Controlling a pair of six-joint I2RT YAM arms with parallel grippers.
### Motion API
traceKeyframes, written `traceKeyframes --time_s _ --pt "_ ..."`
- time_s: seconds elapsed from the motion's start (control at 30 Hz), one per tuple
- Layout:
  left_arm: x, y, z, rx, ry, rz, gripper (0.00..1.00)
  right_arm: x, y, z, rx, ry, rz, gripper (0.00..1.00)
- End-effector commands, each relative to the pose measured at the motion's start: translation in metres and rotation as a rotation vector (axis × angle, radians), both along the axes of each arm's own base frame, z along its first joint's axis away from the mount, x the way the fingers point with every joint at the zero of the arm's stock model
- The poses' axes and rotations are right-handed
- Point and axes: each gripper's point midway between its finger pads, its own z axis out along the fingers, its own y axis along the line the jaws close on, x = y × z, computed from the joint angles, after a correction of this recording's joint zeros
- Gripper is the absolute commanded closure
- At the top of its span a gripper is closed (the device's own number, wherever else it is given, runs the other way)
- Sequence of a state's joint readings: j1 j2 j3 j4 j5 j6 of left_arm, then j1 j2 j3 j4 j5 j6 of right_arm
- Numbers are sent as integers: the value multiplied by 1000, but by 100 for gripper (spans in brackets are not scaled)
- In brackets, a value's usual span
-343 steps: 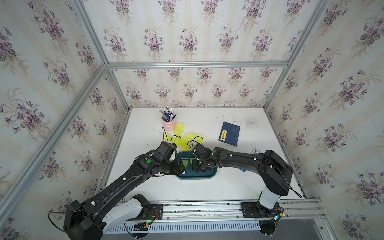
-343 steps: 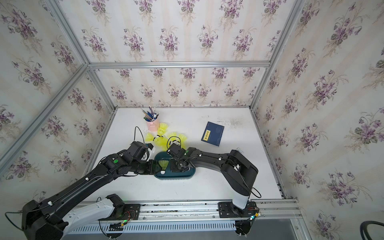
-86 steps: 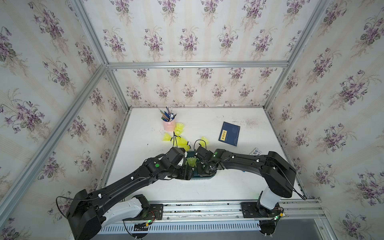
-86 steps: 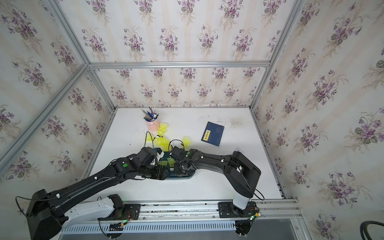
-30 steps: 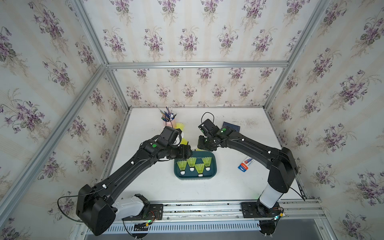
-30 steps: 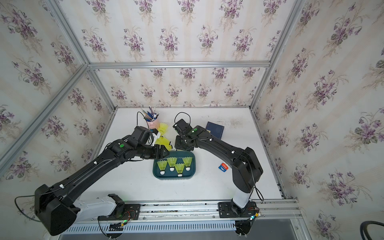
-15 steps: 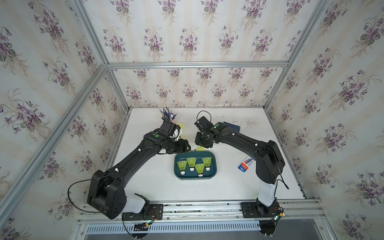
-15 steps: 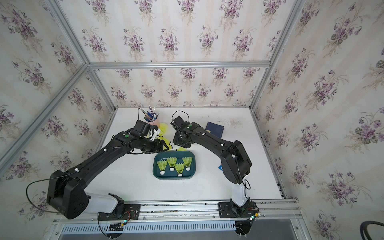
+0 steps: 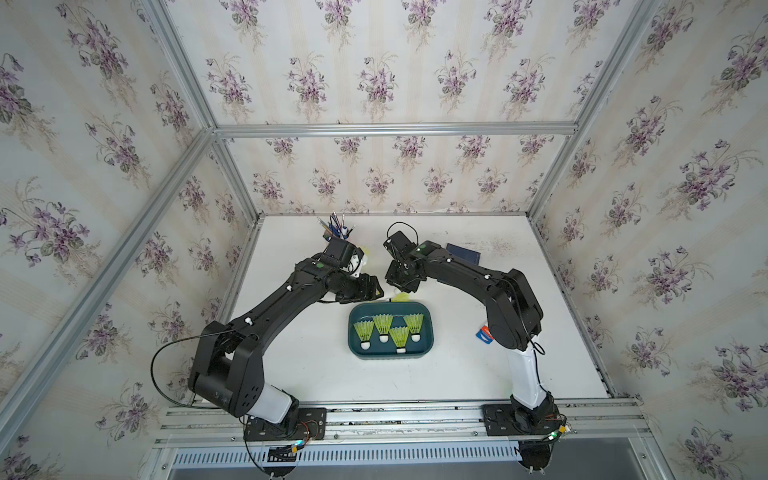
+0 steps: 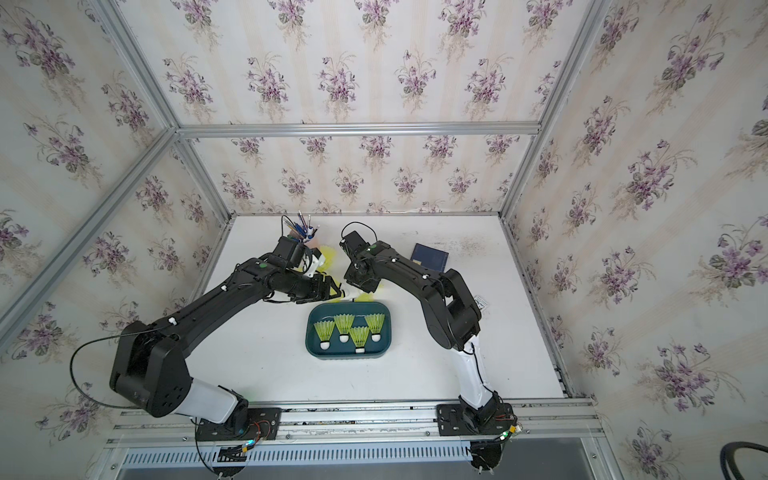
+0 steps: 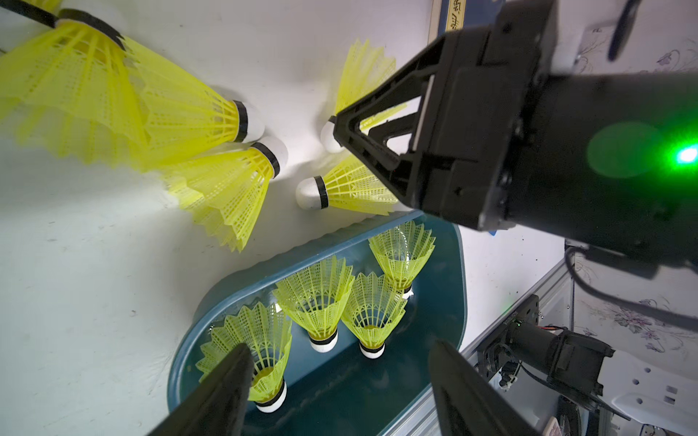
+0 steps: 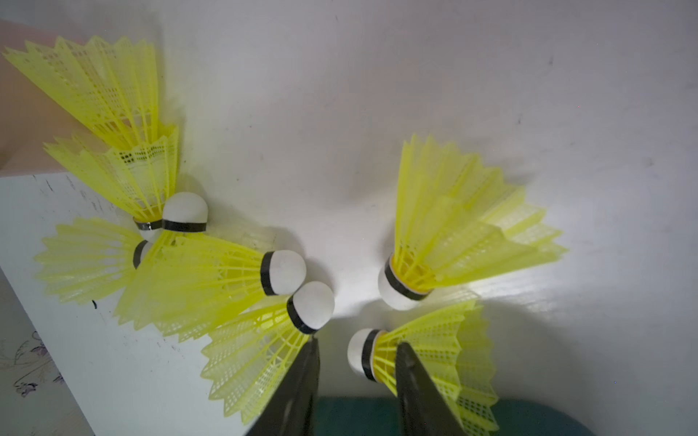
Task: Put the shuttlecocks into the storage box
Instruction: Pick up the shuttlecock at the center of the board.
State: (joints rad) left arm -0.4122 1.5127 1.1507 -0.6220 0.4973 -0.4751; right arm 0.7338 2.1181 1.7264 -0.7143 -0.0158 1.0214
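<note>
The teal storage box [image 9: 429, 345] [image 10: 386, 345] holds several yellow-green shuttlecocks [image 9: 382, 326] [image 11: 313, 298] lying with their white tips toward the front. More shuttlecocks [image 12: 211, 279] lie in a loose heap on the table just behind the box, mostly hidden under the arms in both top views. My left gripper [image 11: 340, 347] [image 9: 377, 289] hangs open and empty by the box's far left corner. My right gripper [image 12: 358, 344] [image 9: 397, 291] is low over the heap. Its jaws are narrowly parted around the white tip of one lying shuttlecock [image 12: 426, 351], with a gap on one side.
A pink pen cup [image 9: 337, 230] stands behind the left wrist, against the heap. A navy book [image 9: 463, 252] [image 10: 430, 254] lies at the back right. A small red, white and blue packet [image 9: 484, 332] lies right of the box. Wallpapered walls enclose the table.
Both arms have folded in, elbows drawn nearer their bases, while both grippers have moved back from over the box to beside the heap behind it. The shuttlecocks in the box have not moved.
</note>
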Motion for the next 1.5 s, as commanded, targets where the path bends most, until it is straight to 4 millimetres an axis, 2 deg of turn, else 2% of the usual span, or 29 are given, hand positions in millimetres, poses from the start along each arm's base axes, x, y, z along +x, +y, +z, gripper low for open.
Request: traceKeyframes --time_s 0.0,0.3,0.8,1.3,1.47 --pt "7 -4 4 -20 -29 -14 23 3 -3 -9 -34 14 -15 63" --pt "11 -14 1 -59 6 -42 23 4 -8 -22 -64 32 -31 64" --pt "15 -14 -2 -63 19 -35 23 12 -23 -43 -106 51 -54 66" --pt "17 -17 -3 -79 21 -34 23 19 -28 -50 -134 39 -56 65" --pt "17 -17 -2 -81 21 -34 23 22 -37 -57 -178 39 -20 63"
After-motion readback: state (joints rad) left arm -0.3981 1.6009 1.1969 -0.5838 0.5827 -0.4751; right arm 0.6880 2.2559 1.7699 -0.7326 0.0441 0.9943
